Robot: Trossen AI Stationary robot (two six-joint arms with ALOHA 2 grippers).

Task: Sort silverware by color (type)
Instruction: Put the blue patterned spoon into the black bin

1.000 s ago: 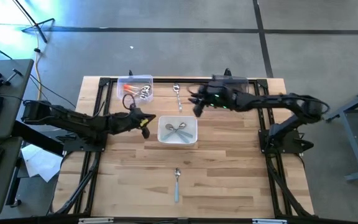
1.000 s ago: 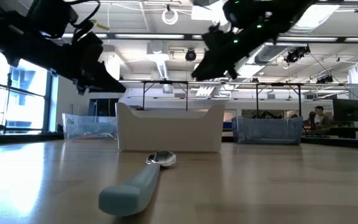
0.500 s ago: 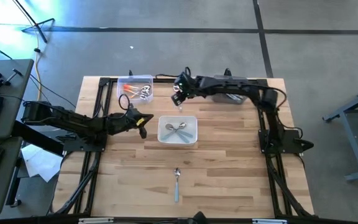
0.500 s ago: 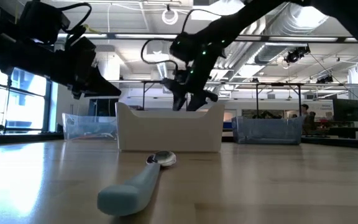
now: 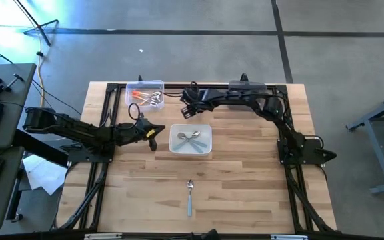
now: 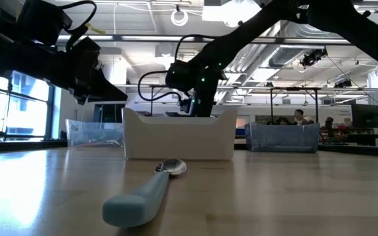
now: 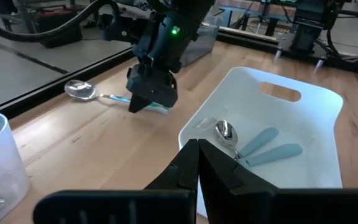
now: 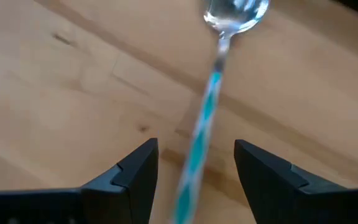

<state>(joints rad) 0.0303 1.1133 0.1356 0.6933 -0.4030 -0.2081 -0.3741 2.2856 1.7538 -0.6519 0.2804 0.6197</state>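
Light-blue-handled metal spoon point(image 8: 211, 93): on wood table point(image 5: 245, 173), handle btwn right gripper point(image 8: 194, 163) jaws, apart. Left gripper point(image 7: 199, 165): jaws together, beside white bin point(image 7: 303, 143).

Both arms are built of dark, near-black segments with rounded joint housings, seen from above as slim jointed limbs rising from black bases. The left arm point(image 5: 79, 130) carries a loose black cable looping near its wrist and a small yellow patch beside its pincer point(image 5: 153, 135). The right arm point(image 5: 259, 103) has black cables arching over its forearm, and a small green light glows on the wrist housing behind its pincer point(image 7: 151, 93), whose body is blocky and angular. The right pincer's fingers point(image 8: 129, 171) are matte black, flat-faced wedges with bevelled edges.
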